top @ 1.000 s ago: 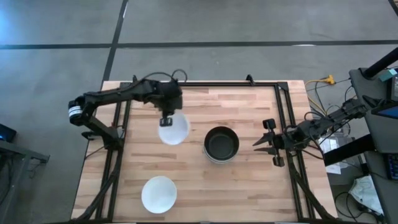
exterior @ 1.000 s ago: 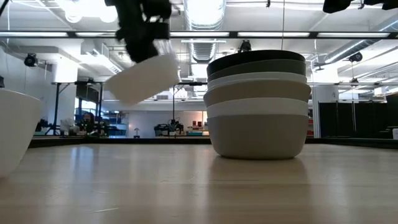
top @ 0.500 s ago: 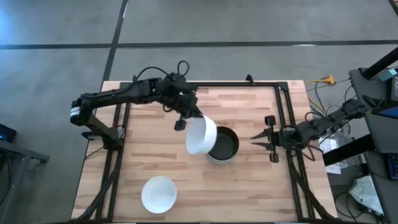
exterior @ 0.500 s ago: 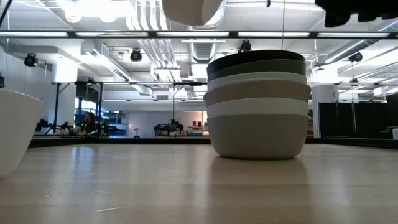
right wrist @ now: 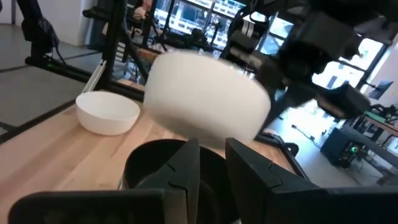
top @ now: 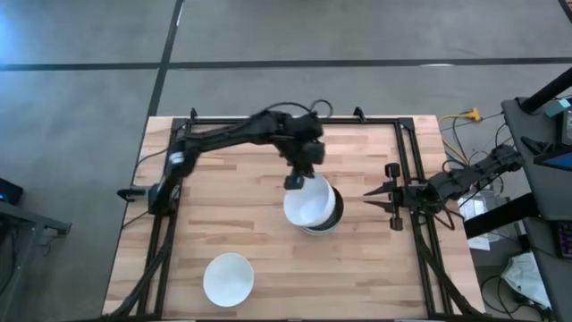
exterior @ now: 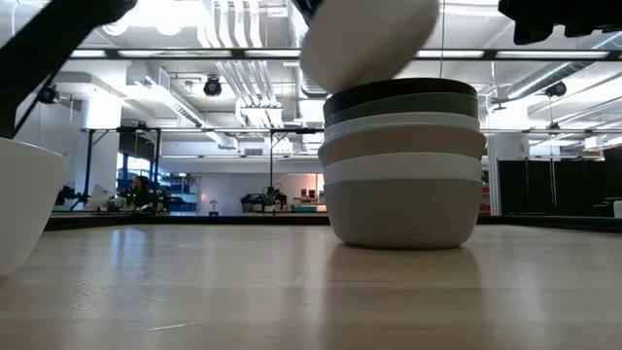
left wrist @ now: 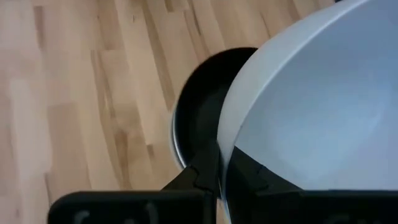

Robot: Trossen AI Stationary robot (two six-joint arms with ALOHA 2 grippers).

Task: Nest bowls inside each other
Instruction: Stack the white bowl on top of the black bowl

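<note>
My left gripper (top: 295,182) is shut on a white bowl (top: 310,202), which hangs tilted over the nested stack of bowls (top: 329,217). In the low view the held bowl (exterior: 369,44) sits just above the near-left side of the stack (exterior: 403,160), whose top bowl is glossy black (left wrist: 198,118). The stack rests by its bottom bowl on the table. A second white bowl (top: 228,279) stands alone near the table's near edge. My right gripper (top: 366,199) waits to the right of the stack, open by a narrow gap, touching nothing. My left gripper pinches the held white bowl by its rim (left wrist: 225,134), on the side toward the table's far-left. One finger (left wrist: 205,171) is outside the wall and the other (left wrist: 252,180) is inside. The bowl is lifted clear of the table, tilted, mouth up.
The lone white bowl (exterior: 24,204) fills the low view's left edge. A black frame (top: 407,161) runs along the table's left, far and right sides. Bare wood lies left of the stack. Cables and equipment (top: 536,170) stand beyond the right edge.
My left gripper has carried the white bowl toward the table's right, from well left of the stack to above it. The bowl rose high on the way, then came down close over the black top bowl. The stack and lone bowl have not moved.
</note>
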